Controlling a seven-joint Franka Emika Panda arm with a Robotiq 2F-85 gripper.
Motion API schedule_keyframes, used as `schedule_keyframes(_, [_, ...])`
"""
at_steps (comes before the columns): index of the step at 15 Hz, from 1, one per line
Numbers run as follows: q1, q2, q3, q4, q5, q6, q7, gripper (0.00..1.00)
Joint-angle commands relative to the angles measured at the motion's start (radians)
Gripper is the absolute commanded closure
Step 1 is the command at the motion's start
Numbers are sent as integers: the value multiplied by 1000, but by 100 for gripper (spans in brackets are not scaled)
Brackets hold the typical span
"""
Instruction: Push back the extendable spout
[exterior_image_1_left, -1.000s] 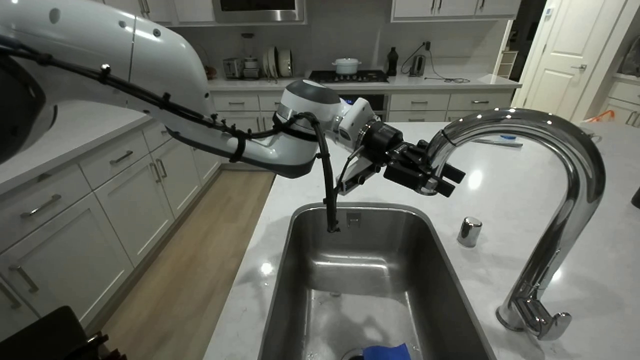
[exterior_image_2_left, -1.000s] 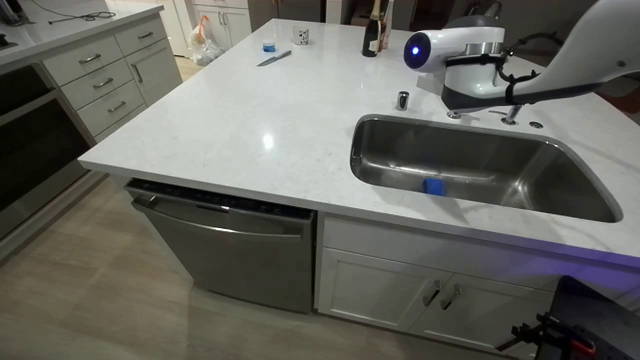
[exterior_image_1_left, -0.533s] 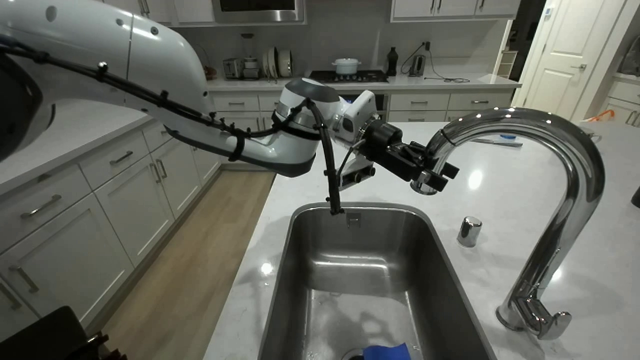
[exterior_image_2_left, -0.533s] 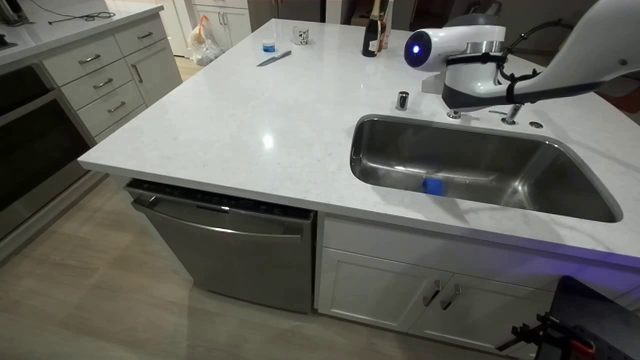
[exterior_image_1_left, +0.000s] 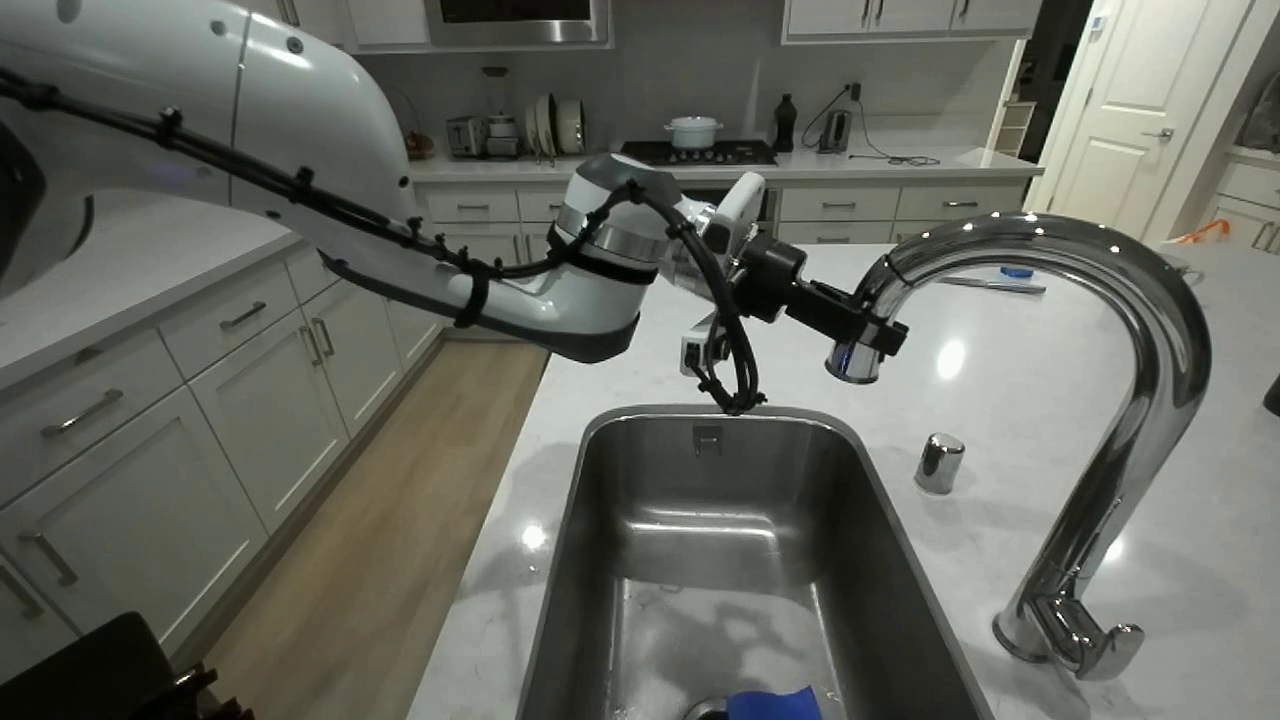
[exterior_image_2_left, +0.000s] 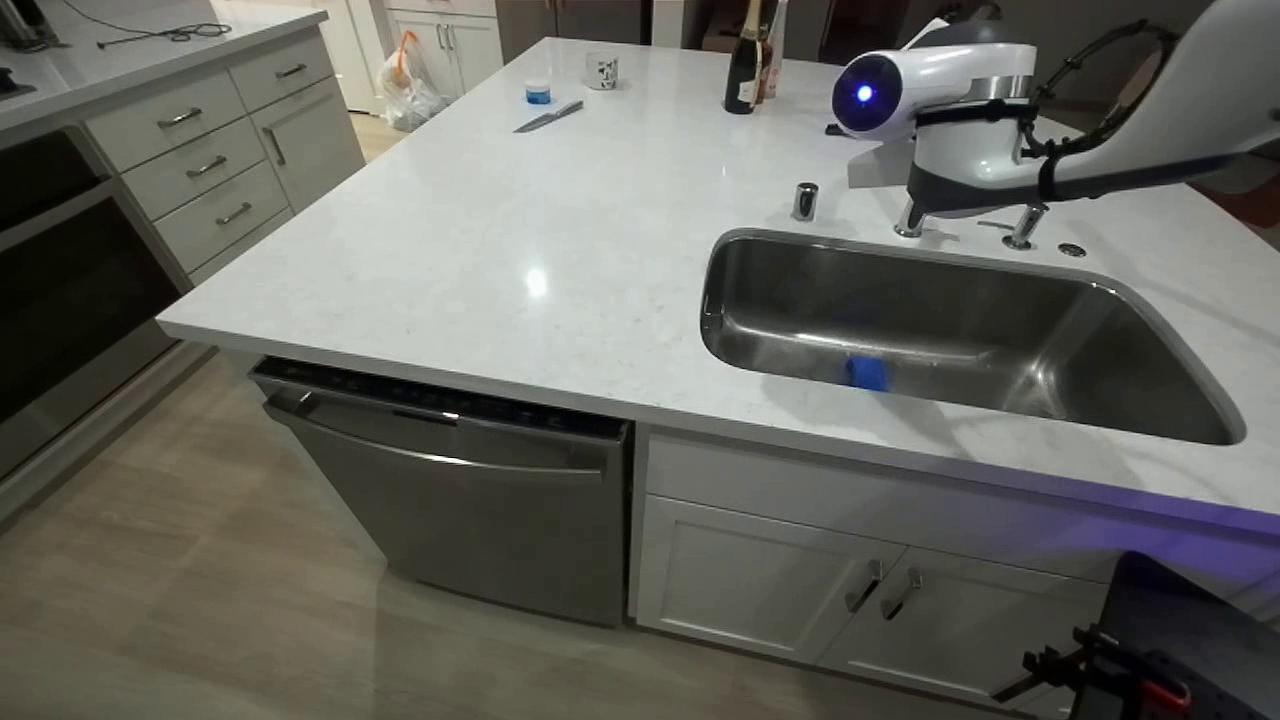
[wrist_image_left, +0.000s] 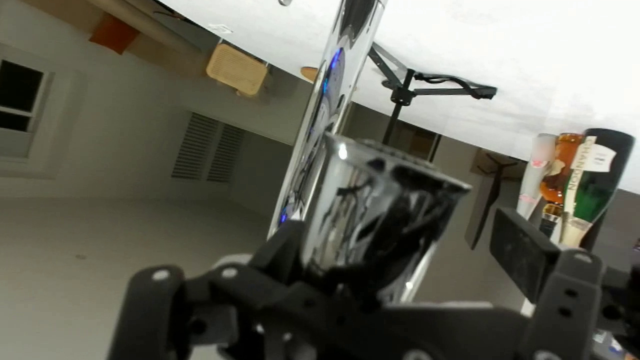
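Note:
The extendable spout is a shiny chrome cylinder at the end of the arched gooseneck faucet. A thin dark seam shows where it meets the neck; no hose shows. My gripper is at the spout's lower part, whose end shows below the fingers. In the wrist view the gripper is open around the spout. The left finger is beside or touching it; the right finger stands clearly apart. In an exterior view the arm hides the spout and most of the gripper.
The sink lies below the arm, with a blue thing in it. A chrome cap and the faucet handle stand beside it. Bottles and a knife are on the counter.
The wrist and gripper have turned, and the fingers have shifted slightly up in an exterior view. More of the spout's end now shows below them. The arm moved a little sideways.

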Motion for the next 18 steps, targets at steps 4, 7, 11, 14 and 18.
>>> schedule_keyframes(4, [-18,-98,-33,-113,-44,99,5,0])
schedule_keyframes(7, [-9,-145,-36,-183,-103,130,49,0])
schedule_keyframes(11, [0,-196,-27,-266,-199,165,97,0])
schedule_keyframes(14, [-2,-231,-15,-325,-278,215,161,0])
schedule_keyframes(18, [-1,-270,1,-385,-368,264,255,0])
